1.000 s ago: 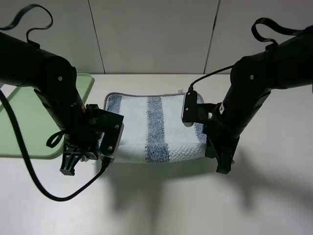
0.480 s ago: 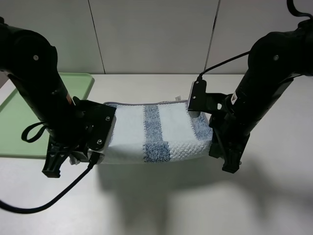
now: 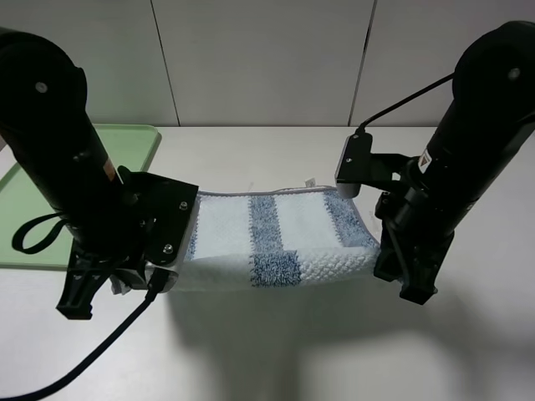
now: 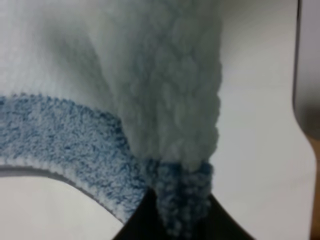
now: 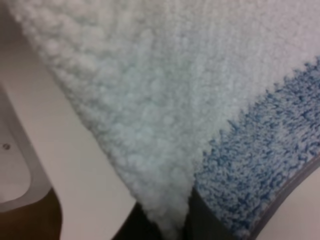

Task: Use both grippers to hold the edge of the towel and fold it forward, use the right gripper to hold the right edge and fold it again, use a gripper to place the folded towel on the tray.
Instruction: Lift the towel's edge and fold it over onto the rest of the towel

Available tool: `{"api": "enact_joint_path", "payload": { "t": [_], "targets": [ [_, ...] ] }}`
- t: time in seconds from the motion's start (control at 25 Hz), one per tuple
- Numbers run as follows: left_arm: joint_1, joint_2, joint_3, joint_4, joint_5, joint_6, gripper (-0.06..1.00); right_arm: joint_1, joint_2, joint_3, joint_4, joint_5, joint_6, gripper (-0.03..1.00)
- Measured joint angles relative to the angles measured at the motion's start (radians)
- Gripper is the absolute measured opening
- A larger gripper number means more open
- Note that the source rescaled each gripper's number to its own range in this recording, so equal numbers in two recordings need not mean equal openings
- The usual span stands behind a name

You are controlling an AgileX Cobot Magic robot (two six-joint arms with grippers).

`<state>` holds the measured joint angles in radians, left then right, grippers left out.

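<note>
The towel [image 3: 280, 238] hangs stretched between my two hands over the middle of the tabletop [image 3: 276, 342], white and blue-grey stripes up. Its near side is doubled into a thick roll that casts a broad shadow on the surface below. The edge of the towel [image 3: 284, 192], a thin grey hem, runs along the far side. Whether that side touches the tabletop I cannot tell. A small white tag [image 3: 309, 180] sticks out of the hem, too small to read.

My left hand [image 4: 177, 225] is clamped shut on the towel's left end. In my left wrist view a bunch of blue and white pile is squeezed between the dark fingers. My right hand [image 5: 172, 225] is closed on the right end the same way, with the fluffy fold pinched in and the grey hem running just beside it.

The tray [image 3: 21, 205], pale green, lies on the tabletop at the left. My left arm crosses in front of it and the towel is apart from it.

A second ago the far hem lay further back, and my arms stood lower and closer together. Since then both arms have risen and spread, the hem has come forward, and the towel is pulled straighter between them. My left arm now hides more of the tray.
</note>
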<state>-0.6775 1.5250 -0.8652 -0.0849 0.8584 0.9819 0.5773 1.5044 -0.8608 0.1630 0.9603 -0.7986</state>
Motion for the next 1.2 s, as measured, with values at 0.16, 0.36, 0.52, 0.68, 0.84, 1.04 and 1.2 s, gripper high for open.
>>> {"api": "enact_joint_path", "payload": {
  "t": [0.16, 0.36, 0.52, 0.68, 0.84, 1.04, 1.2],
  "targets": [
    [-0.002, -0.03, 0.0, -0.008, 0.049, -0.007, 0.0, 0.0, -0.026, 0.0, 0.008, 0.034, 0.001, 0.0],
    [-0.004, -0.081, 0.0, -0.01, 0.071, -0.011, 0.0, 0.0, -0.034, 0.0, 0.019, 0.062, 0.019, 0.0],
    [-0.004, -0.087, 0.0, -0.008, 0.051, -0.011, 0.0, 0.0, -0.034, 0.0, 0.0, 0.038, 0.021, 0.0],
    [-0.004, -0.087, 0.001, 0.024, -0.027, -0.011, 0.0, 0.0, -0.034, 0.0, -0.069, -0.031, 0.022, 0.0],
    [-0.004, -0.081, 0.002, 0.076, -0.092, -0.011, 0.0, 0.0, -0.032, 0.0, -0.119, -0.084, 0.022, 0.0],
    [-0.004, -0.004, 0.002, 0.1, -0.138, -0.014, 0.0, 0.0, -0.021, 0.0, -0.163, -0.135, 0.022, 0.0],
    [-0.004, 0.054, 0.002, 0.105, -0.198, -0.017, 0.0, 0.0, -0.021, 0.0, -0.21, -0.172, 0.022, 0.0]
  ]
}}
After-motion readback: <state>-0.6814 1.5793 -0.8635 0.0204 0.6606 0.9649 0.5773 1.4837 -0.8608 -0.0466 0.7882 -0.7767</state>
